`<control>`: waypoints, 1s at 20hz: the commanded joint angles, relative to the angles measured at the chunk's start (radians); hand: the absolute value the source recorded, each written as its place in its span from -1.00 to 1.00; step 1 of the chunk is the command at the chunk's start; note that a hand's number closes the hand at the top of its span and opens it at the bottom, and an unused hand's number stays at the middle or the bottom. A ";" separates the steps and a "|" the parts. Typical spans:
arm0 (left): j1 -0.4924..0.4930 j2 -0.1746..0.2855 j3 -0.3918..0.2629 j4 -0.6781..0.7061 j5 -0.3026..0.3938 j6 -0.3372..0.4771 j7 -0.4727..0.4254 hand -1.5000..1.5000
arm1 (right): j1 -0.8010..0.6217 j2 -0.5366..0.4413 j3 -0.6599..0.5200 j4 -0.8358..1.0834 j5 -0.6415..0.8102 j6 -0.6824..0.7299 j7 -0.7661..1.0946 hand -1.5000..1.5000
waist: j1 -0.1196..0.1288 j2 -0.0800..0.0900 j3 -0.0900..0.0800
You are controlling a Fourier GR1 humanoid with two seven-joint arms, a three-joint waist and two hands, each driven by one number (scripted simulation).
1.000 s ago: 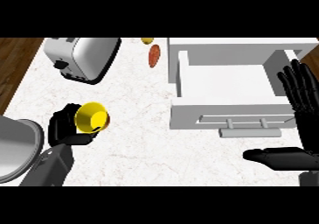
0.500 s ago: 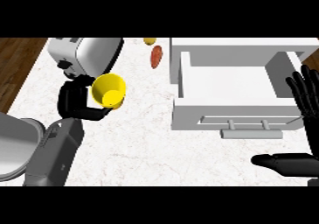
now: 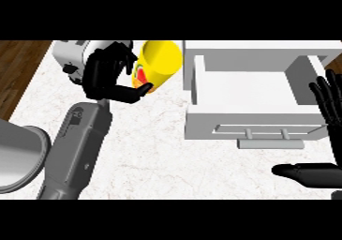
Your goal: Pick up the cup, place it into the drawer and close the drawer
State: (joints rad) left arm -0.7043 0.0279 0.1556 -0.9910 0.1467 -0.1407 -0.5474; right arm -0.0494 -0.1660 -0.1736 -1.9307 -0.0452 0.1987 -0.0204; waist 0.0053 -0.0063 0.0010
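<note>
Above tabletop point(image 3: 166, 159), just left of open drawer point(image 3: 228, 119): cup point(image 3: 163, 58), tilted, clasped by left hand point(image 3: 107, 75). Needs carrying right, over drawer wall. Right hand point(image 3: 332, 103) splayed open, idle at right edge.

Drawer point(image 3: 242, 91) stands open, inside bare, reachable from above. Its left wall rises just beside the cup point(image 3: 163, 58) gripped by the left hand point(image 3: 104, 75). Toaster point(image 3: 71, 57) crowds that hand's other side. Right hand point(image 3: 334, 105), fingers straight and spread, overhangs the drawer's right edge.
</note>
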 commanded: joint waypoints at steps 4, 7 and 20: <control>-0.122 -0.027 -0.120 -0.076 -0.023 0.164 0.165 1.00 | -0.058 -0.037 -0.048 0.061 -0.046 0.031 -0.007 -1.00 | -0.010 0.006 -0.001; -0.271 -0.028 -0.139 0.013 -0.003 0.260 0.220 1.00 | -0.001 0.019 0.028 -0.049 0.006 -0.005 0.024 -1.00 | -0.025 0.007 -0.001; -0.495 -0.028 -0.317 0.416 0.214 0.417 0.172 1.00 | -0.098 -0.027 -0.017 0.041 -0.025 0.022 0.009 -1.00 | -0.050 0.016 -0.001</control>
State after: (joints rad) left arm -1.1679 0.0003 -0.1013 -0.6845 0.3086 0.2440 -0.3381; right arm -0.1015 -0.1874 -0.1931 -1.8904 -0.0685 0.2283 -0.0318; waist -0.0360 0.0071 0.0007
